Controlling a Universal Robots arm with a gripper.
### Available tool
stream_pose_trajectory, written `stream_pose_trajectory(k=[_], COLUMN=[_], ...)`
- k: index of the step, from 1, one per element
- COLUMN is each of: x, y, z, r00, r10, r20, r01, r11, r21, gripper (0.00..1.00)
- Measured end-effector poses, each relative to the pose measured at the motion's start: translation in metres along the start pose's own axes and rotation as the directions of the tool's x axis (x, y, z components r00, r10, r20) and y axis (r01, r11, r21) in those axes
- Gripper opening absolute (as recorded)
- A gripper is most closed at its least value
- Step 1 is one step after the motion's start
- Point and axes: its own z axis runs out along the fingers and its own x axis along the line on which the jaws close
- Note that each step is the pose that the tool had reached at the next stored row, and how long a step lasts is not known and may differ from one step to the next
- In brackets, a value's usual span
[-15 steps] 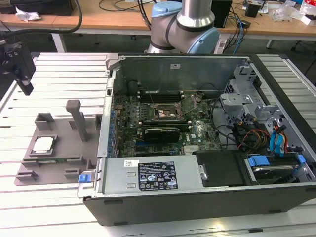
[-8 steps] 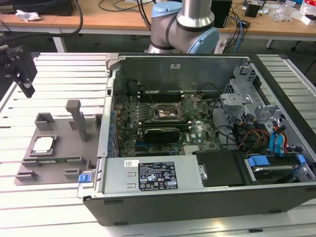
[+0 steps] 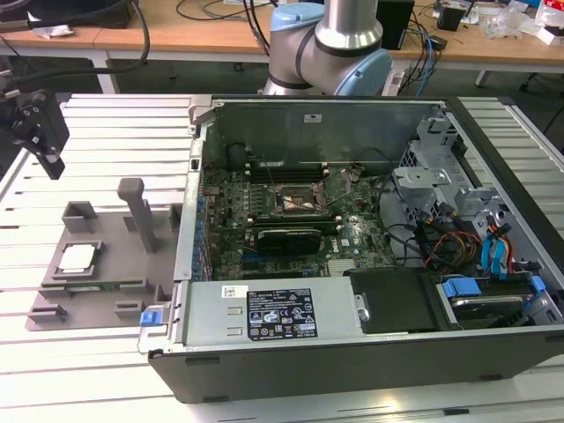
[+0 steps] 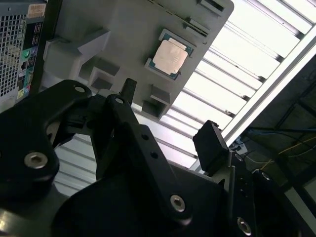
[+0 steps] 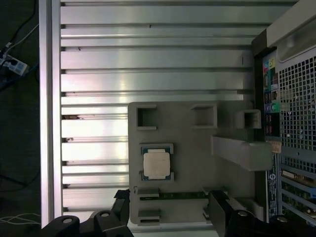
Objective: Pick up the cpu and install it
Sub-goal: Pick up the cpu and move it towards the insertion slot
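In the exterior view the arm (image 3: 328, 53) is cut off by the picture's upper edge. The hand (image 3: 53, 160), above the counter's (image 3: 115, 370) far corner on the exterior view's left, is partly outside the picture, so its fingers are not clear there. In the first wrist view the two fingers (image 5: 219, 212), standing apart, run out of the picture and cover the nearest edge of the grey tray (image 5: 197, 163). The computer case (image 3: 352, 361) is cut off on the exterior view's right. Inside it the socket (image 3: 295, 201) is too small to tell what lies in it.
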Motion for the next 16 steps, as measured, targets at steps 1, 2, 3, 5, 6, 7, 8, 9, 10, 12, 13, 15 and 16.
stream_pose_trajectory(k=[1,2,3,5,6,7,8,9,10,12,13,15,16], x=[0.0,0.0,0.0001,0.0001,0.0001,0.0002,0.0002,0.0002,0.0002,0.0003,0.0003,0.0004,0.0004], y=[0.0,0.0,-0.0001,-0.0001,-0.0001,-0.0001,-0.0002,-0.0002,-0.0002,-0.0002,-0.0003,-0.0003,-0.0003], z=[0.0005,0.0016,0.0027,0.0048,0.0057,0.007,0.008,0.0092,0.0101,0.0125,0.0132,0.0148,0.0153], r00=[1.0,1.0,1.0,1.0,1.0,1.0,1.0,1.0,1.0,1.0,1.0,1.0,1.0], r10=[0.0,0.0,0.0,0.0,0.0,0.0,0.0,0.0,0.0,0.0,0.0,0.0,0.0], r20=[0.0,0.0,0.0,0.0,0.0,0.0,0.0,0.0,-0.0001,-0.0001,0.0,0.0,0.0], r01=[0.0,0.0,0.0,0.0,0.0,0.0,0.0,0.0,0.0,0.0,0.0,0.0,0.0], r11=[1.0,1.0,1.0,1.0,1.0,1.0,1.0,1.0,1.0,1.0,1.0,1.0,1.0], r21=[0.0,0.0,0.0,0.0,0.0,0.0,0.0,0.0,0.0,0.0001,0.0,-0.0001,0.0], gripper=[0.74,0.74,0.74,0.74,0.74,0.74,0.74,0.74,0.74,0.74,0.74,0.74,0.74])
